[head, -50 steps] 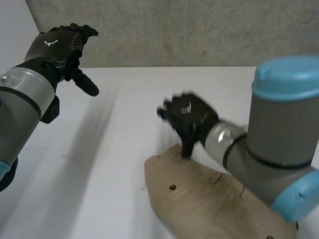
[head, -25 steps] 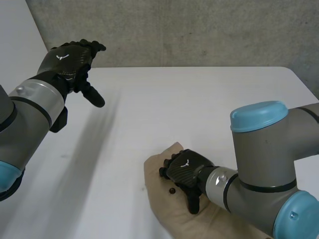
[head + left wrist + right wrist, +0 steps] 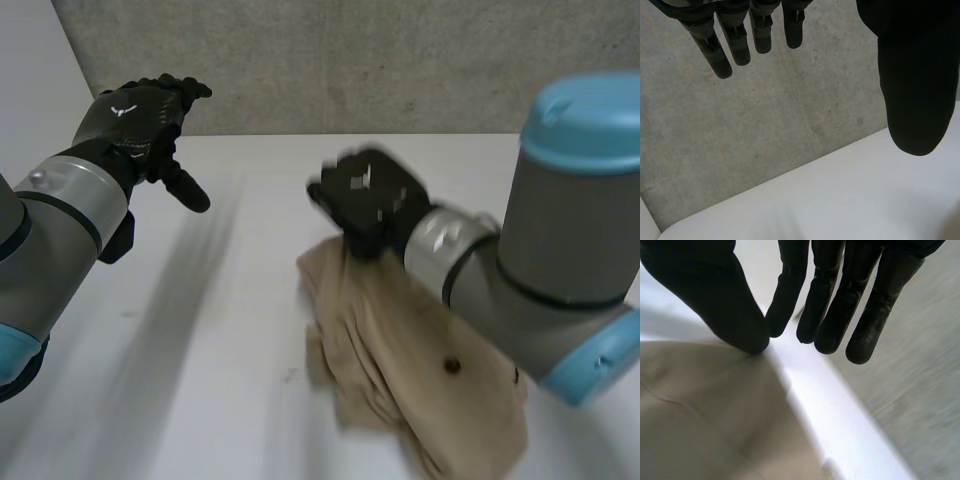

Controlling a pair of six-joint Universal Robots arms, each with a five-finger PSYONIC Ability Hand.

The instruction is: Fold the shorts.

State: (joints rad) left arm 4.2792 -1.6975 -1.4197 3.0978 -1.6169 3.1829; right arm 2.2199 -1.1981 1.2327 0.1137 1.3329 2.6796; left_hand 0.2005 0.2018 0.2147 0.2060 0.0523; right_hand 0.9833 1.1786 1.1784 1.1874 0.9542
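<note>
Head view: the left hand (image 3: pixel 135 115) hangs in the upper left of the frame, above the bare white counter (image 3: pixel 250 200). It is well apart from the cloth and has no part in the work. The right hand (image 3: pixel 368 200) is at the centre of the frame and holds one end of the tan shorts (image 3: pixel 400 370) up off the counter. The rest of the shorts trails in a loose, rumpled heap towards the lower right, with a dark button (image 3: pixel 452 366) showing.

Left wrist view: the fingers (image 3: pixel 722 55) are straight and spread from the thumb (image 3: pixel 912 90), with nothing between them. Beyond them are the counter and a grey wall (image 3: pixel 790 125).

Right wrist view: the thumb presses on the edge of the shorts and nearly meets the nearest fingertip. This looks like a pinch on the cloth, though the contact itself is hard to make out. The other fingers are straight beside it.

By my reading the fold is only begun. The held end has yet to be carried over and laid flat, and no neat fold shows.
</note>
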